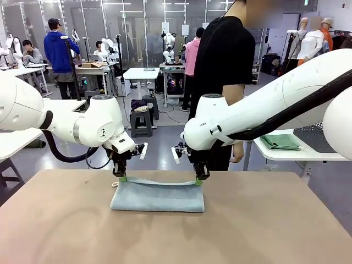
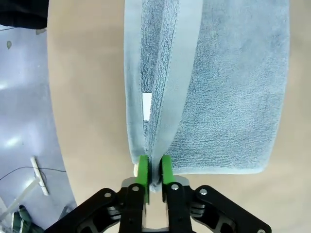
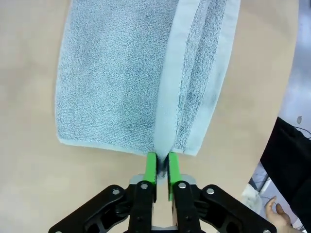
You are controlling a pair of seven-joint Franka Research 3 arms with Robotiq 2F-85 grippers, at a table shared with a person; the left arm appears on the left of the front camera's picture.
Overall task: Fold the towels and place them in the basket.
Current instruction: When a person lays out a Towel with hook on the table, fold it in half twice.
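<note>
Tan tabletop (image 1: 264,231) carries the towel (image 1: 157,198) folded near its middle, with the left gripper (image 1: 121,177) and right gripper (image 1: 199,180) each narrowly pinching its hem on the tabletop's far side, so lifting before both let go would likely drag the top layer askew.

The right pincer (image 3: 160,167) rises from the bottom edge, its green pads (image 3: 151,167) drawn close on the near hem of a folded light blue-grey towel (image 3: 116,82). The towel stretches straight away from the pincer across the tan desk (image 3: 29,170), with a raised ridge running from the pads along its length. A person's hand (image 3: 278,213) shows beyond the desk's edge, low to the pincer's right.
</note>
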